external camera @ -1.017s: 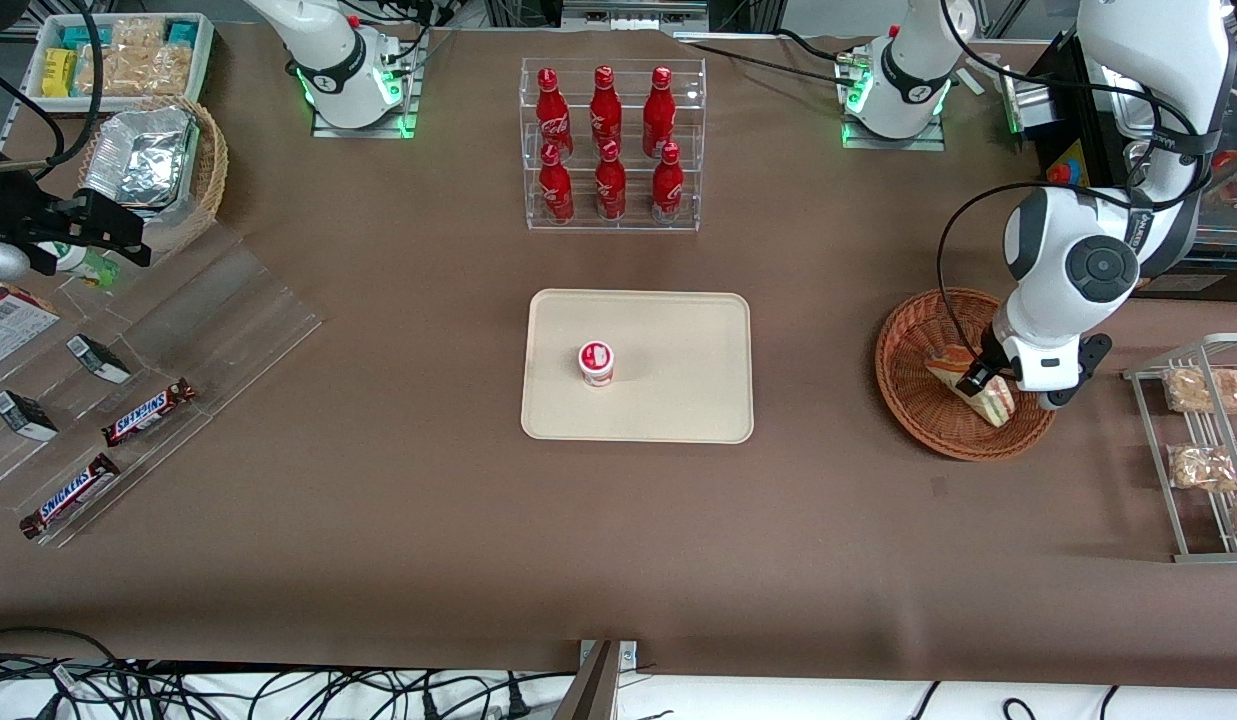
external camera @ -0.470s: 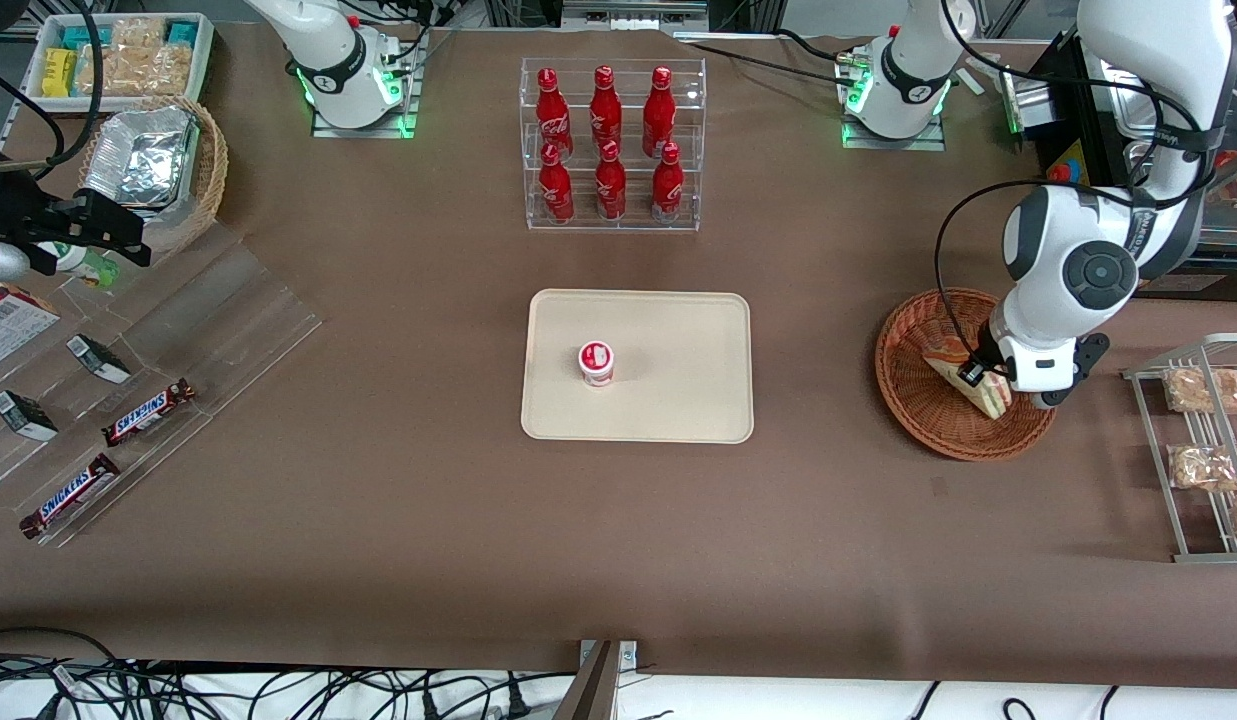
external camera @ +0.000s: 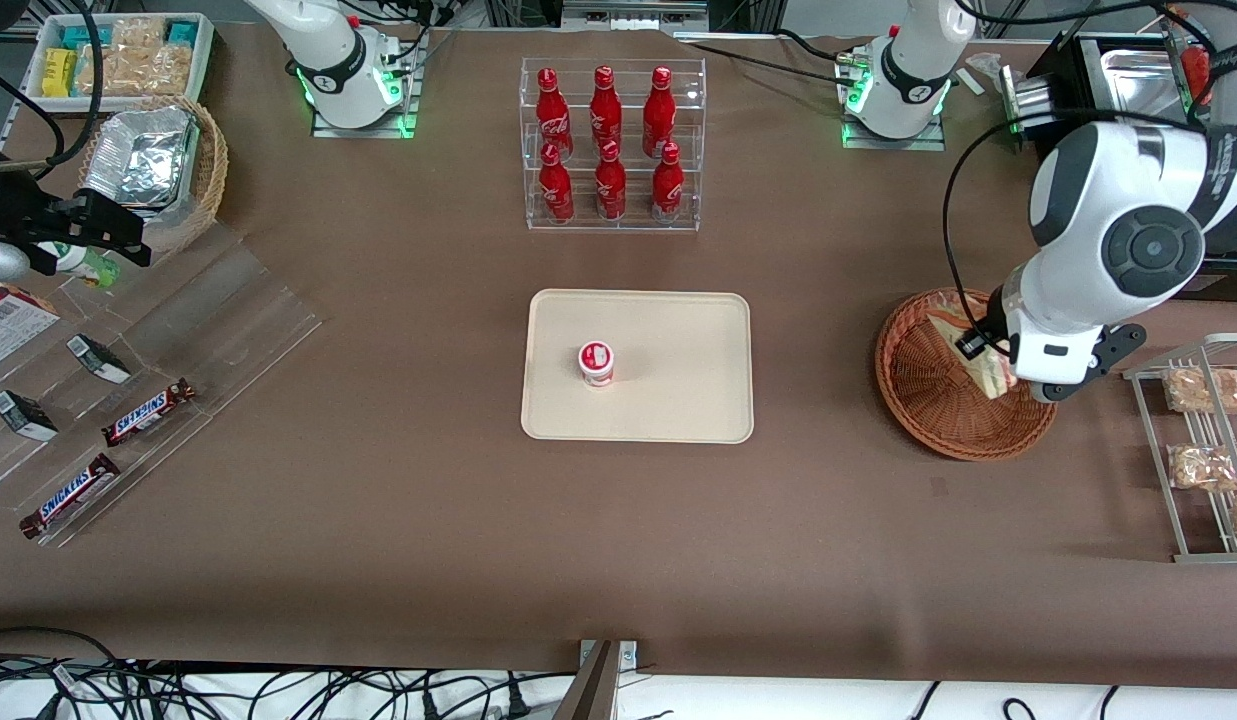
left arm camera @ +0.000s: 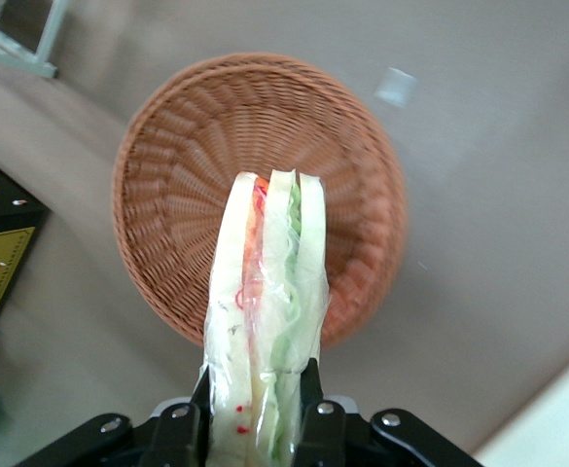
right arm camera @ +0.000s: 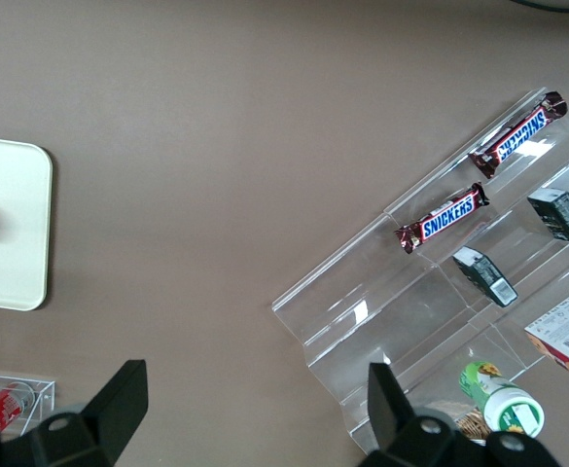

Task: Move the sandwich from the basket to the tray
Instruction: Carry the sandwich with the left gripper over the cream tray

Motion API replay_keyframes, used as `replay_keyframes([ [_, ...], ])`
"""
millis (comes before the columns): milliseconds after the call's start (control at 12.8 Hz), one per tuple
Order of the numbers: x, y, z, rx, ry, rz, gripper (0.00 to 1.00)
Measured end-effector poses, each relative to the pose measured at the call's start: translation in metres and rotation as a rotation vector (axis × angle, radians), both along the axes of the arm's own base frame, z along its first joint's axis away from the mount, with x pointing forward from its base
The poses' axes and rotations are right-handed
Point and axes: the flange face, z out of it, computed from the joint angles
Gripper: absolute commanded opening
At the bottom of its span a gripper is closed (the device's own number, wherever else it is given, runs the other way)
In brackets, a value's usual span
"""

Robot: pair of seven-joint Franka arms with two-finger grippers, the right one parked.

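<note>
Since the earlier front pictures the working arm has risen, carrying the sandwich [external camera: 986,362] up off the floor of the basket [external camera: 938,400]; before, the wedge lay low in the weave, and now it hangs above the basket's part farther from the camera.

In the front view the gripper [external camera: 990,352] sits over the basket, its jaws clamped on the sandwich, which juts out below the white wrist. The tray [external camera: 678,400] lies well apart from the jaws, toward the parked arm's end of the surface, with a small red-and-white cup [external camera: 596,362] standing on it.

In the left wrist view the gripper [left arm camera: 257,413] has its jaws pressed against the two bread faces of the sandwich [left arm camera: 265,331], whose white, green and red layers point away from the jaws. The basket [left arm camera: 167,185] lies below the wedge, clear of it, on the brown surface [left arm camera: 498,175].
</note>
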Motion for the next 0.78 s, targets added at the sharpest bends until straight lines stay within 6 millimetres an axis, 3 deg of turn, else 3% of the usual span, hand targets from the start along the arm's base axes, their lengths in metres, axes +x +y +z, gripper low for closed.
replay_keyframes([
  [157, 0.000, -0.032, 0.027, -0.059, -0.020, -0.067, 0.34],
  [313, -0.005, -0.073, 0.041, -0.108, -0.036, -0.156, 0.33],
  [548, -0.017, -0.134, 0.050, -0.164, -0.073, -0.256, 0.33],
  [783, -0.026, -0.184, 0.044, -0.206, -0.110, -0.339, 0.33],
])
